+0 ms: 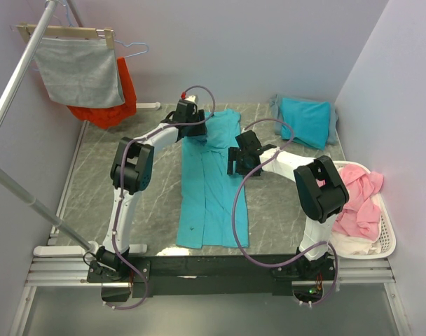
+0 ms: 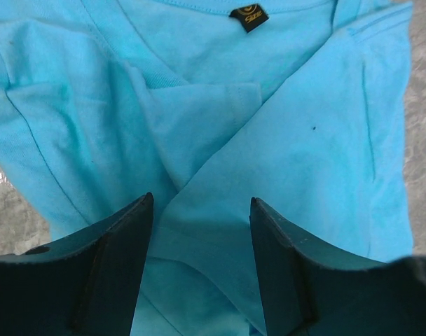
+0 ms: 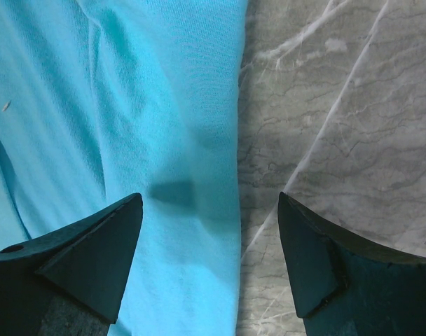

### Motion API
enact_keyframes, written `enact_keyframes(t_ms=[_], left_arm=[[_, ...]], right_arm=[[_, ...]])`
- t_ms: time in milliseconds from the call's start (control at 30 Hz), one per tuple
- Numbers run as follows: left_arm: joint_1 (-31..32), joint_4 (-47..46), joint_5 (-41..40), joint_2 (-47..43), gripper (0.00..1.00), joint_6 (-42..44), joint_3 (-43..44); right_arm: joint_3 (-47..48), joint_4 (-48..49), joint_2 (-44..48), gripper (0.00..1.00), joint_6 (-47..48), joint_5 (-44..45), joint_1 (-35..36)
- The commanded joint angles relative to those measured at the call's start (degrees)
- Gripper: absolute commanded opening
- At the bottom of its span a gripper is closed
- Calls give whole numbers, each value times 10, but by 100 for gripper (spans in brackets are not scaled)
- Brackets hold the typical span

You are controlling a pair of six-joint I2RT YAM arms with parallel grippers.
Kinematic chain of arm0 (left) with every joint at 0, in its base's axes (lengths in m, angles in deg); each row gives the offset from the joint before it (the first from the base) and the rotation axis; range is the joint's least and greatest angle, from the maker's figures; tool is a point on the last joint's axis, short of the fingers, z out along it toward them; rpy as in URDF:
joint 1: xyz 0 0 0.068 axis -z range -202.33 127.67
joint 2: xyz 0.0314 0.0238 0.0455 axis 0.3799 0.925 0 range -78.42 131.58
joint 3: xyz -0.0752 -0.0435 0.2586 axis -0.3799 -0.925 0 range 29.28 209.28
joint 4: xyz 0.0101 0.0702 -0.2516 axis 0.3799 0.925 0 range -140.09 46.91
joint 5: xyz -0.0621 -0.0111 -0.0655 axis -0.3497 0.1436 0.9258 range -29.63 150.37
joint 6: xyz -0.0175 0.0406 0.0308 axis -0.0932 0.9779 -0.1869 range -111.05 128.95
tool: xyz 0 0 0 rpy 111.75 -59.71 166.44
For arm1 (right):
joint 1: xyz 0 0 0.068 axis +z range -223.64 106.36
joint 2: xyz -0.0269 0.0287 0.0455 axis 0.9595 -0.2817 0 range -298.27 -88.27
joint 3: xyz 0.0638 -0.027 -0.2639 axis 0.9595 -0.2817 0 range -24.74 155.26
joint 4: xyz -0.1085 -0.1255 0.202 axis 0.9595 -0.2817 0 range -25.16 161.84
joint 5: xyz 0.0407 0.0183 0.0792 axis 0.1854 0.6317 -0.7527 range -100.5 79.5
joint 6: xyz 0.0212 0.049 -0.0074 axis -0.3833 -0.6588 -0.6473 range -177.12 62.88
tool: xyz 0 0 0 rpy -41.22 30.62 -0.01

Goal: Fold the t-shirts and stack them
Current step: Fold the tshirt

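1. The t-shirt point(image 1: 206, 189) lay as a long strip at centre frame, and a folded t-shirt point(image 1: 305, 120) sat upper right.
2. The left gripper point(image 2: 199, 201) was apart above the collar end. The right gripper point(image 3: 210, 197) was apart, straddling the strip's right edge.
3. The fabric was judged light and limp. Pinch the layered edges.

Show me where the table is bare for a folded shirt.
Widest bare marble lies left of the left arm. A narrower patch sits between the spread shirt and the right arm, crossed by a cable. Crowded: back right with the folded shirt, right edge with the basket.
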Motion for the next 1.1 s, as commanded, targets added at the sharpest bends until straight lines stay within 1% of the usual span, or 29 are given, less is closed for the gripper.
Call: enact_keyframes(t_ms=[0,133,167,233,267,433,467,533,567,800,833,867,900,933,967,1000,1033,1067], left_arm=[[2,1,-4,4,62,11,22],[2,6,-1,10,56,10,32],[2,8,-2,11,50,11,36],[2,9,-3,11,46,13,38],[2,10,-7,8,37,15,38],[2,18,-14,-3,21,24,52],[2,20,-14,-5,13,26,58],[1,26,-15,-7,3,33,71],[1,28,-16,-6,1,35,76],[-11,54,-18,17,1,60,141],[-15,57,-19,22,5,65,152],[-17,56,-19,28,17,67,154],[-19,52,-19,29,24,68,154],[-25,49,-18,31,33,67,156],[-27,53,-19,36,74,64,159],[-31,56,-19,38,99,62,162],[-33,62,-19,37,99,61,161],[-34,57,-39,33,99,61,153]], right_arm=[[8,-4,-23,84,1,-12,3],[7,-4,-24,84,2,-12,3],[7,-5,-25,84,2,-13,4],[6,-4,-24,84,3,-12,3],[6,-4,-24,84,2,-12,4],[7,-5,-26,84,2,-13,3],[6,-4,-26,84,2,-13,4],[3,-2,-24,84,1,-13,3],[1,-2,-23,84,1,-13,3],[-13,0,-9,84,1,-11,4],[-14,1,-8,84,1,-12,4],[-15,1,-8,84,1,-12,4],[-19,2,-5,84,0,-12,3],[-21,2,-4,84,0,-12,4],[-22,3,-2,84,0,-12,4],[-23,3,-2,84,0,-12,4],[-22,1,-2,84,0,-13,5],[-24,0,-1,83,0,-9,4]])
